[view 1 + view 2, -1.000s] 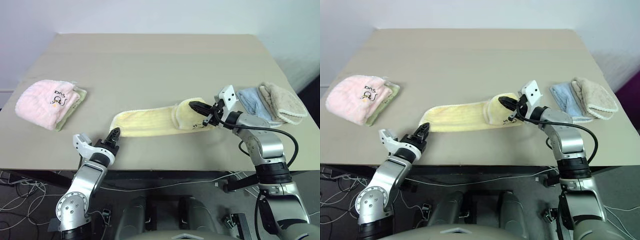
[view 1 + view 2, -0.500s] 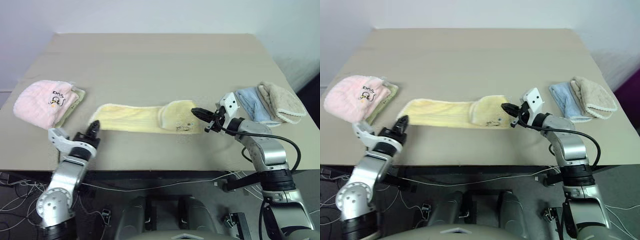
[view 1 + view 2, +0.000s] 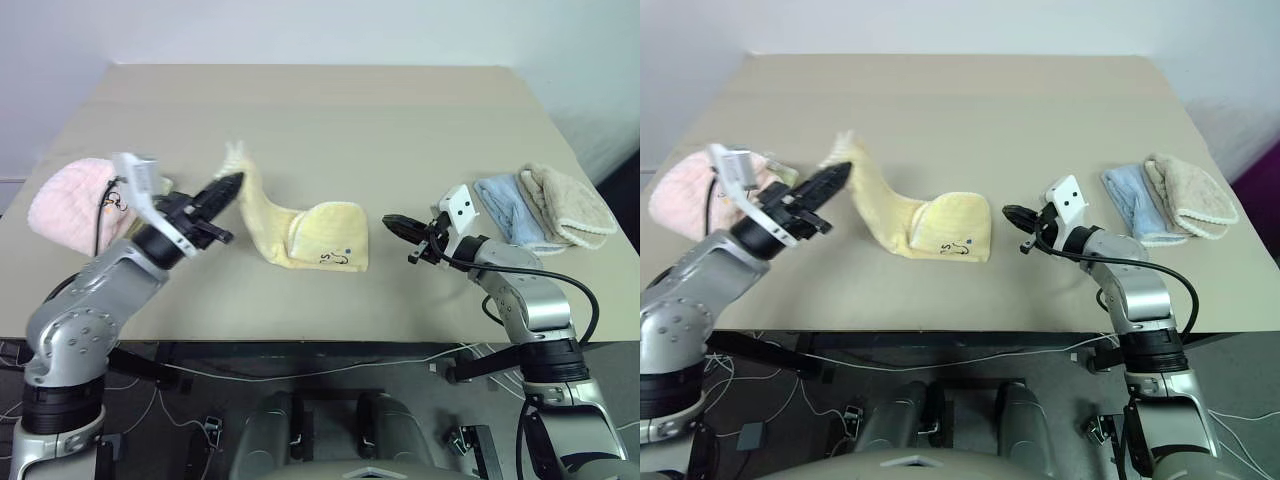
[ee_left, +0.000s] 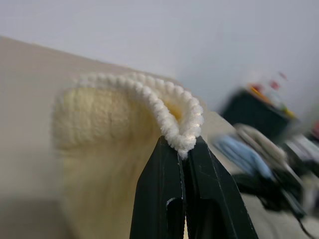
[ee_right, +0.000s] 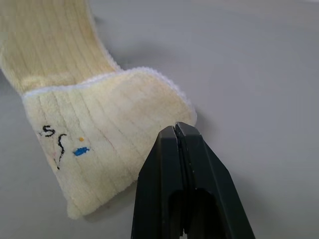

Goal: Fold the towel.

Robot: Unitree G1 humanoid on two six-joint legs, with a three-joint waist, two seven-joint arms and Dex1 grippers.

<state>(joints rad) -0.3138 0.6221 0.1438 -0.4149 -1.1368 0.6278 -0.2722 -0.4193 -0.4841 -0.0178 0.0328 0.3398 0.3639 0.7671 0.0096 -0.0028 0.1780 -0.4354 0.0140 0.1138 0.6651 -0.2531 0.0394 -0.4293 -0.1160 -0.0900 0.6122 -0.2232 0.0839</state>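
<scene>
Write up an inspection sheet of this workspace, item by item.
Surface: tan table, bare at the back.
Job's things: yellow towel, right end folded over with logo up, left end lifted off the table.
Clutter: pink towel at left; light blue towel and beige towel at right.
Grippers: left gripper shut on the towel's hem; right gripper shut, empty, beside the fold.
Cables: black cable along the right arm; cable bundle under the table.
Surroundings: pale wall.
</scene>
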